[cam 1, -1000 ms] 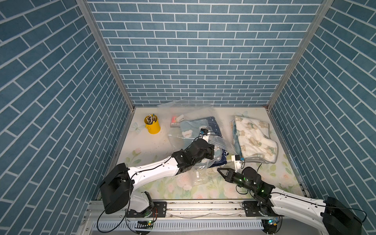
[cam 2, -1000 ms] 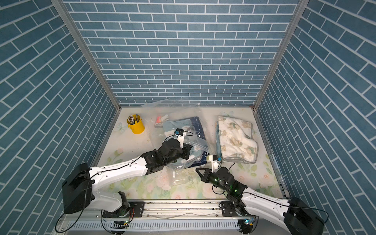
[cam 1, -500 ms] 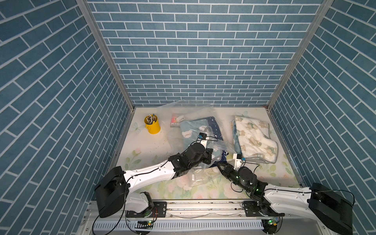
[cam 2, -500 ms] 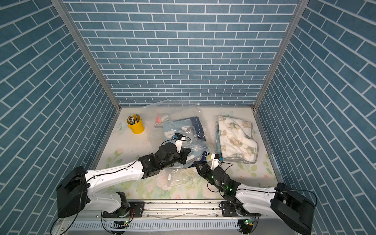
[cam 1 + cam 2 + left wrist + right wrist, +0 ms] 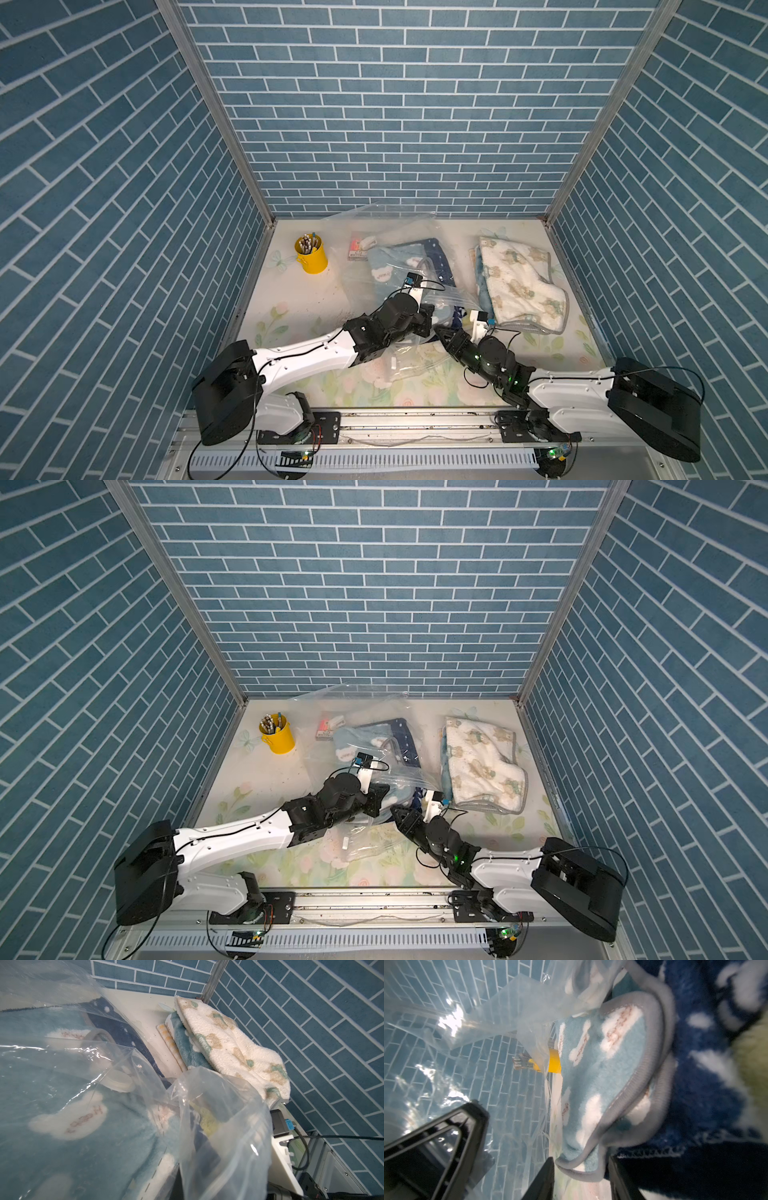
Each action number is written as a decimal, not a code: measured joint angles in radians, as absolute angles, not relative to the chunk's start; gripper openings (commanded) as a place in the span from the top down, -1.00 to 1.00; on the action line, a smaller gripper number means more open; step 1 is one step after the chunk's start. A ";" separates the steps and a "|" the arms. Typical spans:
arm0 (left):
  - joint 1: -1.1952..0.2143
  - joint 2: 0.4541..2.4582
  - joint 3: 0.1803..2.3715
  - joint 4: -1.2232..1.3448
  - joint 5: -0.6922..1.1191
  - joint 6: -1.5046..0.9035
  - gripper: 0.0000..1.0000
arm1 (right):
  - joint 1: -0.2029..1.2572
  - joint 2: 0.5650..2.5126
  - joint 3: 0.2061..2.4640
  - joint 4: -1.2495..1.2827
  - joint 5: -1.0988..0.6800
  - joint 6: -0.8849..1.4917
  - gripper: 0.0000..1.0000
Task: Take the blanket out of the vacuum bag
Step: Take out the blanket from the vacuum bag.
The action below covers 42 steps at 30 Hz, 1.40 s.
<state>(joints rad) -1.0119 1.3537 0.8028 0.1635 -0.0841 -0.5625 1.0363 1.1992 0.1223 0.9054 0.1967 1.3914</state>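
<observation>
Top views, left to right. yellow pen cup (image 5: 312, 258) sits upper left on the table (image 5: 291, 316), well clear of the work. vacuum bag (image 5: 399, 226) is mid-table, crumpled film running from the back wall down toward the arms. The light-blue cloud-print blanket (image 5: 390, 259) is inside it, lying over a navy blanket (image 5: 695, 1059). The round white valve (image 5: 120, 1083) shows through the film in the left wrist view.

left gripper (image 5: 428, 321) is at the bag's near end, closed. Its tips are buried in plastic, but film tents up off it, so I read it as pinching the upper layer to hold the mouth open.

right gripper (image 5: 441, 333) is just right of it, nose in the mouth. In the right wrist view the fingers (image 5: 544, 1178) stand partly apart with the blue blanket's grey-bound corner between them, not clamped on it.

cream bear-print blanket (image 5: 519, 286) is at right of frame, folded, outside the bag, and not part of this pull.

Step, my read: reach-in and grasp; the blue blanket is not out yet. Next: close the right jaws on the grey hem only, with no film in the bite. Then draw it toward the near edge while the left holds the bag back. Watch for the navy one dragging along.
</observation>
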 measured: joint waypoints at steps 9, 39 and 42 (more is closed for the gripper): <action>-1.013 1.354 0.803 0.176 -0.081 -0.560 1.00 | 1.037 1.255 0.139 0.907 0.198 1.415 0.05; -1.013 1.360 0.796 0.207 -0.057 -0.559 1.00 | 0.981 1.527 0.185 1.205 0.155 1.422 0.81; -1.013 1.360 0.796 0.207 -0.058 -0.554 1.00 | 0.984 1.497 0.187 1.204 0.150 1.425 0.99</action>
